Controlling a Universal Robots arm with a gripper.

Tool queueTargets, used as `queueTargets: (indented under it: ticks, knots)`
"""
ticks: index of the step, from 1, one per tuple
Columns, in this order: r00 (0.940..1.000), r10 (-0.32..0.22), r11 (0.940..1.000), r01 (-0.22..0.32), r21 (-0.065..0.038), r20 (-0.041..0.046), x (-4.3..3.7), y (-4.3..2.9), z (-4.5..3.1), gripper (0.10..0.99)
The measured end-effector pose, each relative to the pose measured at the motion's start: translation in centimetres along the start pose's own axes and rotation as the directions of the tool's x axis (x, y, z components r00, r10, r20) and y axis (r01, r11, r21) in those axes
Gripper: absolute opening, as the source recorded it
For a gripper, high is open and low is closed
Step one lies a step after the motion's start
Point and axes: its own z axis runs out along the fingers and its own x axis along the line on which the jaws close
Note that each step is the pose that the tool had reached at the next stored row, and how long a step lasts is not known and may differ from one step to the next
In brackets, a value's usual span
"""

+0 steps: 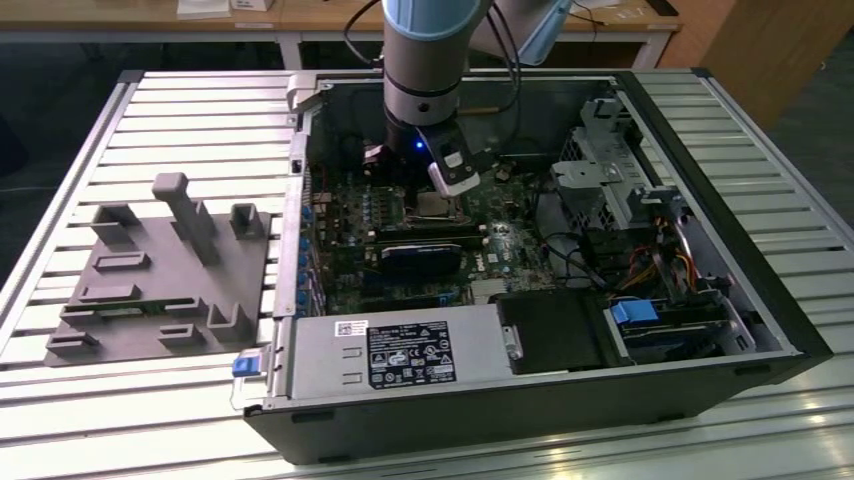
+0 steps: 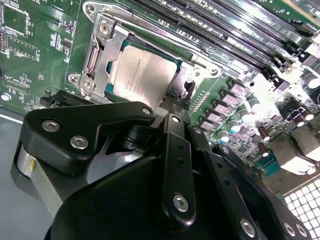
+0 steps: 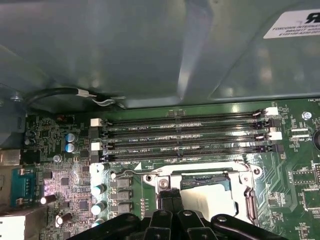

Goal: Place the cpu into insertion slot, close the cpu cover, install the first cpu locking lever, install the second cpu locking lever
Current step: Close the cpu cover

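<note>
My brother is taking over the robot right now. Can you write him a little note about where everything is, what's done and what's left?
Gripper: shut. I can't tell if it pinches anything. Its tip is down at a corner of the slot, inside the open computer case.
Chip: lying flat in the slot.
Cover: down over the chip, whose metal top shows through the cover's window.
Done: chip in, cover closed.
Left: the two locking levers. I can't make out whether either is latched.
</note>
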Motion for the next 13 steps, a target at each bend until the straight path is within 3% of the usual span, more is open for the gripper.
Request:
queueTargets:
  ticks: [5,13]
  knots:
    - [1.0,0.0,0.9999,0.0,-0.011,-0.0009,-0.08,-0.14,0.05,0.106]
    - [1.0,0.0,0.9999,0.0,-0.014,-0.0013,-0.13,-0.32,0.17,0.106]
